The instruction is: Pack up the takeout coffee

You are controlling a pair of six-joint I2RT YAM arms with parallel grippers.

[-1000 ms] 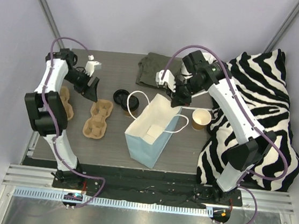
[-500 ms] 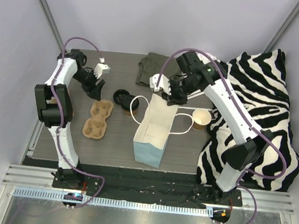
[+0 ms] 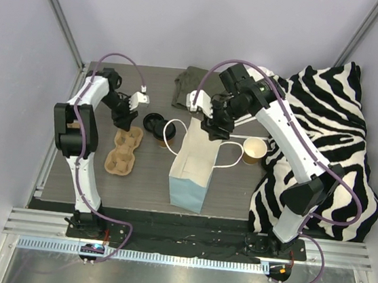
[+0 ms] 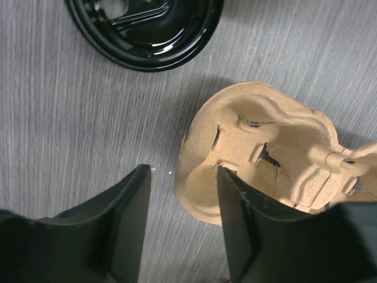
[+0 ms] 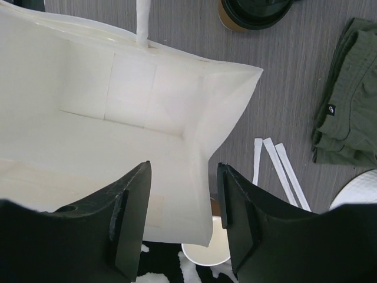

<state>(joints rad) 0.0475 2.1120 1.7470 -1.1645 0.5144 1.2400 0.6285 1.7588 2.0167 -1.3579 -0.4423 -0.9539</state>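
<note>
Takeout coffee (image 5: 254, 13) on worktop (image 5: 294, 59) just left of paper bag (image 5: 232, 97) mouth; right hand (image 5: 182, 171) released, straddling bag rim. Left hand (image 4: 181, 174) released, empty, over pulp carrier (image 4: 277, 147) edge.

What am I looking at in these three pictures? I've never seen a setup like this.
Two robot arms are bolted at the near edge of a table. The wide picture comes from a fixed camera above and behind them. The other two come from a camera on each wrist, looking past the dark fingers of the left tool and right tool. On the table are a blue paper bag with its mouth open, a pulp carrier, a lidded cup, an open cup, a green cloth and a zebra blanket. The left tool hovers by the carrier's end, the right over the bag's mouth. Both are open and hold nothing.
</note>
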